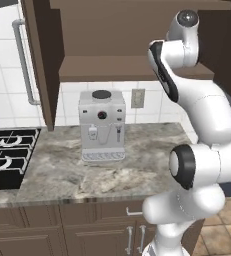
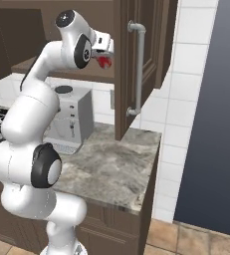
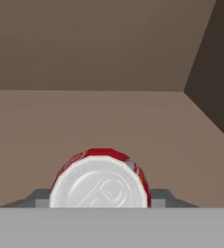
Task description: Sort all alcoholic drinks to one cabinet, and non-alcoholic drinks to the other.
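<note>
A red can with a silvery top (image 3: pixel 100 181), a non-alcoholic drink, sits between my dark fingertips (image 3: pixel 161 196) with its top facing the camera. My gripper (image 3: pixel 100 199) is shut on it inside the upper cabinet, just above the brown shelf floor (image 3: pixel 108 121). From the right base view the red can (image 2: pixel 104 61) hangs under my gripper (image 2: pixel 106 54) at the cabinet's opening, next to the open door (image 2: pixel 129 74). The alcoholic drinks are out of view.
A grey coffee machine (image 1: pixel 102 125) stands on the marble counter (image 1: pixel 137 165) under the cabinet shelf (image 1: pixel 127 67). A stove (image 1: pixel 7 155) lies at the left. Open cabinet doors with long handles (image 1: pixel 24 60) (image 2: pixel 140 69) flank the shelf. The cabinet's right wall (image 3: pixel 213 58) is close.
</note>
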